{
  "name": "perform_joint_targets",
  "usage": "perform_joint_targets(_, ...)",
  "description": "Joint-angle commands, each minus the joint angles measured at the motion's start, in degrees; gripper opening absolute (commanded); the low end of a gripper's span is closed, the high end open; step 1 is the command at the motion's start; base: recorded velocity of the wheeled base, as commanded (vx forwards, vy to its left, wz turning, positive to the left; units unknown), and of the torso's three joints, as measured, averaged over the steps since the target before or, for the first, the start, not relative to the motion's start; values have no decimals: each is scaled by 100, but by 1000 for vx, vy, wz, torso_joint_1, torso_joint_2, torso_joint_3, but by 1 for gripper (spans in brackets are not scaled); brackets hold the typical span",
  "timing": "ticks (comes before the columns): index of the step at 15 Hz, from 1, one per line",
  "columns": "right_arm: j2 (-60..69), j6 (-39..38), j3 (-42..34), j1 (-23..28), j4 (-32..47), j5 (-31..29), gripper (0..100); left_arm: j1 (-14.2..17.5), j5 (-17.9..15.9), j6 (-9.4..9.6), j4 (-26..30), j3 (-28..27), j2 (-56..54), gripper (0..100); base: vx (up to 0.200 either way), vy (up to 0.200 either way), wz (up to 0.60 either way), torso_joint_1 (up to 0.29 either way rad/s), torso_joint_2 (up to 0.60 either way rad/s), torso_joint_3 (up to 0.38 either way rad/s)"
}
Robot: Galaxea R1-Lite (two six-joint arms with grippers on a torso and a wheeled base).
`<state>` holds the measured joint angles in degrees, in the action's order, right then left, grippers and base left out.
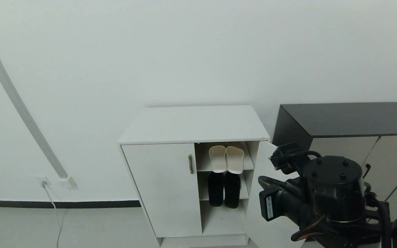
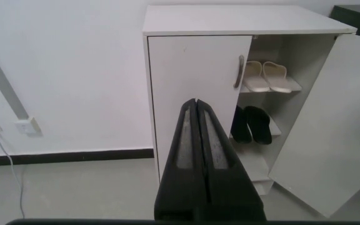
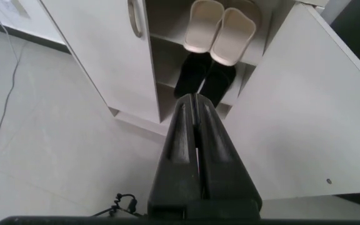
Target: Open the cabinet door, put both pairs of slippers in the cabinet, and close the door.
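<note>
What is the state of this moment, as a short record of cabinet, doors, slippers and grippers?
cabinet: white, standing against the wall
left door: shut
right door: swung open
cream slippers: pair on the top shelf
black slippers: pair on the middle shelf
left gripper: shut, holding nothing, facing the cabinet
right gripper: shut, holding nothing, before the open compartment
left to do: close the right door

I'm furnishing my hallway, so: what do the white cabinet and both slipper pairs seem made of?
White cabinet: likely laminated board, matte; flat panels, thin square edges. Cream slippers: probably moulded foam or rubber; smooth, one-piece look. Black slippers: perhaps the same; too dark to tell.
</note>
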<state>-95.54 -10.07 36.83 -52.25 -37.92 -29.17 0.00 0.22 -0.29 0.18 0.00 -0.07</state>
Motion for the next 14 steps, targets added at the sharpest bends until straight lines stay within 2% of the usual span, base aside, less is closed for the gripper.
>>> perform_joint_targets(1,-18,14,0,74,-4,8,0,0,4,12,-1,0,7,0,0,0,-600,2,-2,-2)
perform_joint_targets(5,-88,31,0,206,-48,43,0,0,4,3,-1,0,7,0,0,0,-600,9,-1,0)
perform_joint_targets(9,-272,40,-53,408,-417,52,0,0,4,3,-1,0,7,0,0,0,0,0,0,0)
perform_joint_targets(14,-325,49,-97,444,-505,-1,0,0,4,-6,-1,0,7,0,0,0,0,0,0,0)
